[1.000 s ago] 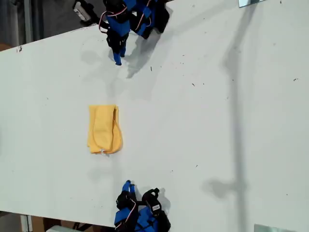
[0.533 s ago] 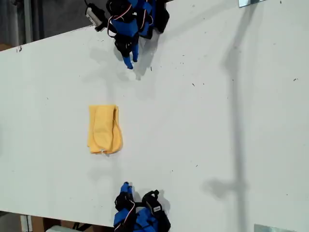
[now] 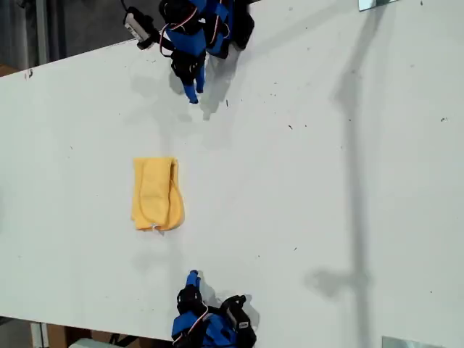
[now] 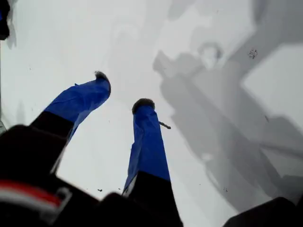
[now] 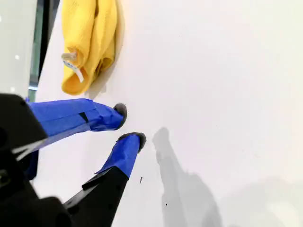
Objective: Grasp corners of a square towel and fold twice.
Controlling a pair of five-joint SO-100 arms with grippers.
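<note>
My second tool (image 5: 129,124), fingers slightly apart and empty, hangs over the white desk (image 3: 326,181) near the folded yellow towel (image 3: 155,193). Beyond, my first tool (image 4: 122,90), fingers apart, holds nothing.

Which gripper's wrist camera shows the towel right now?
My second gripper: its view shows the towel; my first gripper sees only bare table.

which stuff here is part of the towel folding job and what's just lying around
Job:
- towel, yellow, already folded small
- its tag
- my first gripper, holding nothing
- my second gripper, holding nothing

Just there:
- white table
- dark specks on it
- metal bit at the exterior view's top edge
</note>
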